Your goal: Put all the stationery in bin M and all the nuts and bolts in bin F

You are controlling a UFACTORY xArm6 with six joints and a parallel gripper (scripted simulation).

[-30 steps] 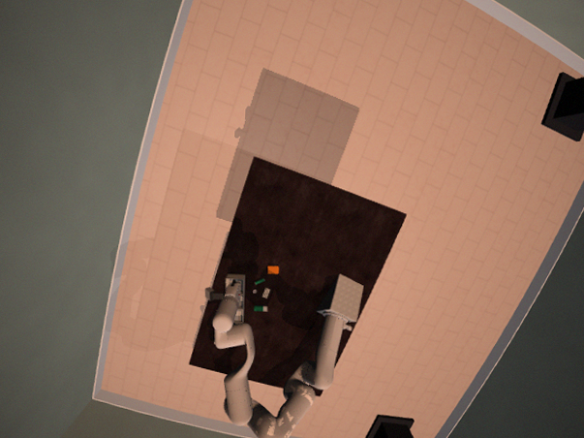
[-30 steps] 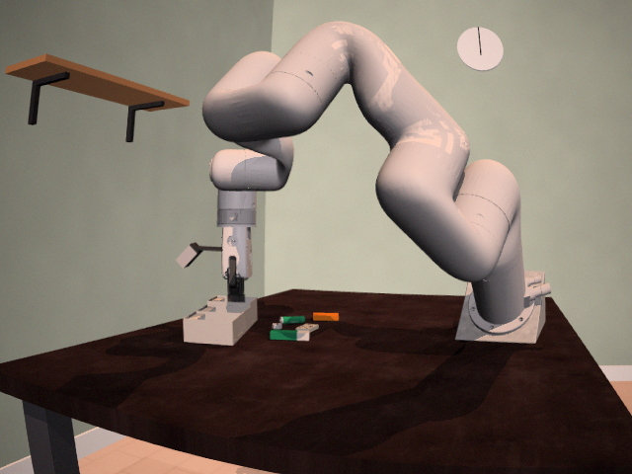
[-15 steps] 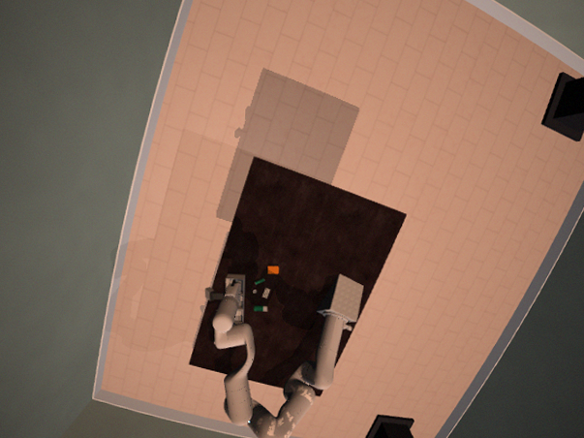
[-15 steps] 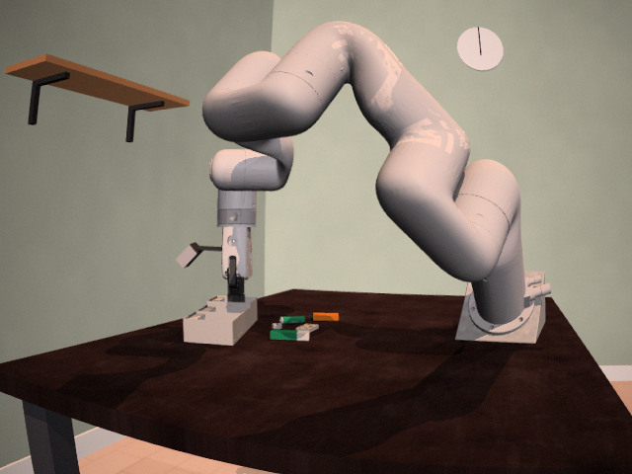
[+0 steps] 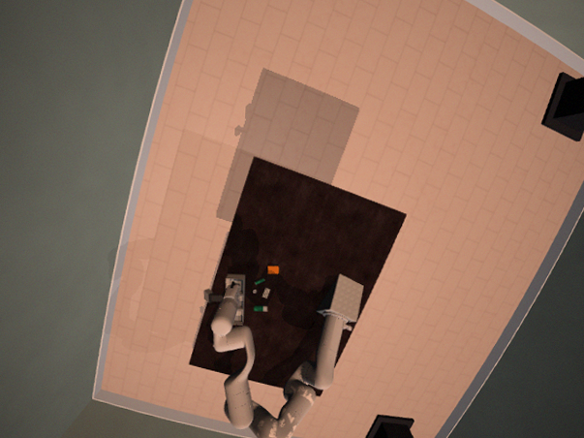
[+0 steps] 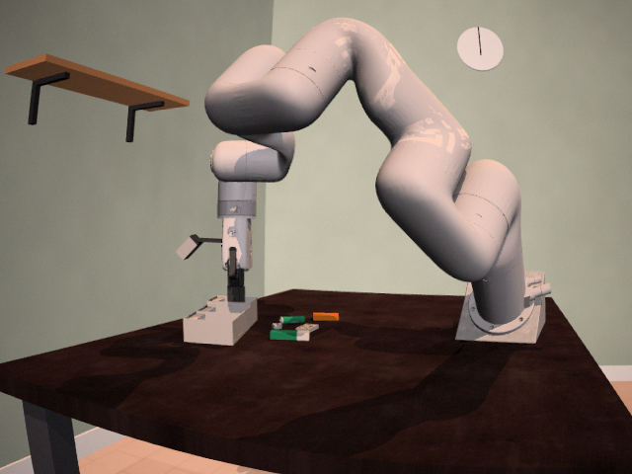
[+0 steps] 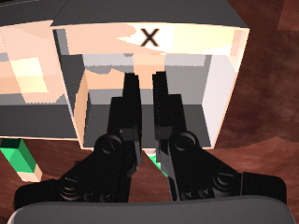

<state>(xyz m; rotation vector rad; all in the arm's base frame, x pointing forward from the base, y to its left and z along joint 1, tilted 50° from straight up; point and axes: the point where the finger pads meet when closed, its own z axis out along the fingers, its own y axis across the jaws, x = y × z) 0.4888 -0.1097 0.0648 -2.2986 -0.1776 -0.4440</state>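
A pale row of bins (image 6: 219, 321) stands at the table's left side and also shows from above (image 5: 233, 296). In the wrist view the compartment marked X (image 7: 149, 88) is right under me, and another compartment (image 7: 32, 81) adjoins it on the left. My gripper (image 7: 146, 91) (image 6: 235, 293) is partly open with nothing seen between the fingers, and its tips reach down into the X compartment. On the table beside the bins lie an orange block (image 6: 325, 316), a green stick (image 6: 293, 319), a green and white piece (image 6: 289, 334) and a small pale piece (image 6: 307, 327).
The arm's base (image 6: 503, 318) stands on the right side of the dark table. A tiny ring-like piece (image 5: 254, 290) lies between the bins and the loose items. The table's left edge is close behind the bins. A shelf (image 6: 97, 86) hangs on the left wall.
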